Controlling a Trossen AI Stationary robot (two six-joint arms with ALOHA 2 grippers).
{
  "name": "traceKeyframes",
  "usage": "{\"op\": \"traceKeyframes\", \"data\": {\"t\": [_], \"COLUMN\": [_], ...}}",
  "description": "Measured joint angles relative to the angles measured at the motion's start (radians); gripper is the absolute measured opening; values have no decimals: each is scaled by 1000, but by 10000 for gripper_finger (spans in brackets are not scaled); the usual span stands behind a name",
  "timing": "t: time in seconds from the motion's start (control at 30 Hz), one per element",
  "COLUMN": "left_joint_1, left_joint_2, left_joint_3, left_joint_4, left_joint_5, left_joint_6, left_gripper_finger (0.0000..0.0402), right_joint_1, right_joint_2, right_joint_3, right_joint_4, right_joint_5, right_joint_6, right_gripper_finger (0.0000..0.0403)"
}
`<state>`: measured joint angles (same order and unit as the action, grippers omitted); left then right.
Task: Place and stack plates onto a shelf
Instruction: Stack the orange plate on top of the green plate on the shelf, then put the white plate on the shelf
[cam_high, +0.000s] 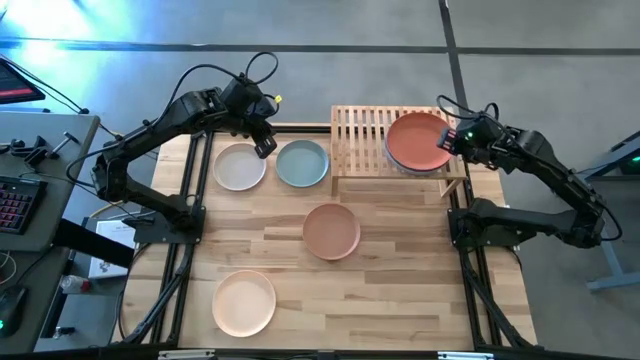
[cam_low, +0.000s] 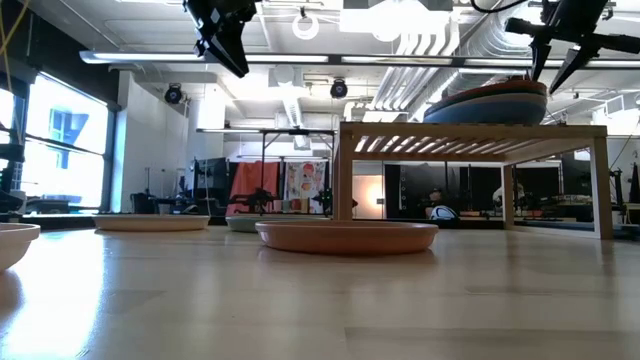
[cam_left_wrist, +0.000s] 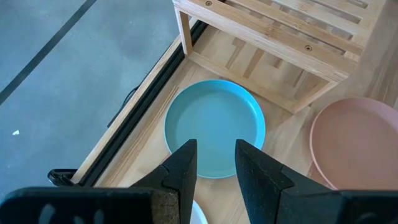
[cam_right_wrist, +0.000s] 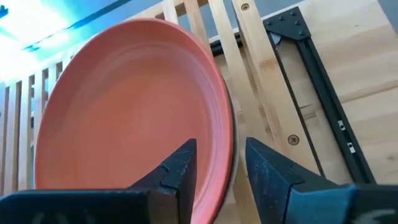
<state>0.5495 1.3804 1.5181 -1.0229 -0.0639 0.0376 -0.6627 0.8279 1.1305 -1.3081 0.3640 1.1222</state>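
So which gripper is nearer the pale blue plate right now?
Left. The left gripper hangs open above the table between the off-white plate and the pale blue plate. The right gripper is open at the orange-red plate on the shelf.

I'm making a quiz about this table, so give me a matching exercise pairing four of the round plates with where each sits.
Things:
1. orange-red round plate
2. pale blue round plate
3. tan-pink round plate
4. peach round plate

Places:
A. table's near left part
B. atop the stack on the slatted wooden shelf
C. table middle
D. beside the shelf, under the left gripper

Pairs: 1-B, 2-D, 3-C, 4-A
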Motion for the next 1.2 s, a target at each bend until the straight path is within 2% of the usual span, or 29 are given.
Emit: {"op": "traceKeyframes", "data": {"t": [0.47, 0.67, 0.83, 1.07, 1.2], "left_joint_1": [0, 0, 0, 0, 0], "left_joint_2": [0, 0, 0, 0, 0], "left_joint_3": [0, 0, 0, 0, 0], "left_joint_4": [0, 0, 0, 1, 1], "left_joint_5": [0, 0, 0, 0, 0], "left_joint_6": [0, 0, 0, 0, 0], "left_gripper_finger": [97, 97, 97, 97, 97], "right_joint_1": [0, 0, 0, 33, 108], "right_joint_2": [-9, -16, -16, 17, 74], "right_joint_3": [0, 0, 0, 1, 1], "right_joint_4": [80, 184, 318, 484, 471], "right_joint_5": [-86, -123, -252, -559, -592], "right_joint_6": [-180, -302, -408, -476, -473], "right_gripper_finger": [115, 114, 114, 114, 114]}}
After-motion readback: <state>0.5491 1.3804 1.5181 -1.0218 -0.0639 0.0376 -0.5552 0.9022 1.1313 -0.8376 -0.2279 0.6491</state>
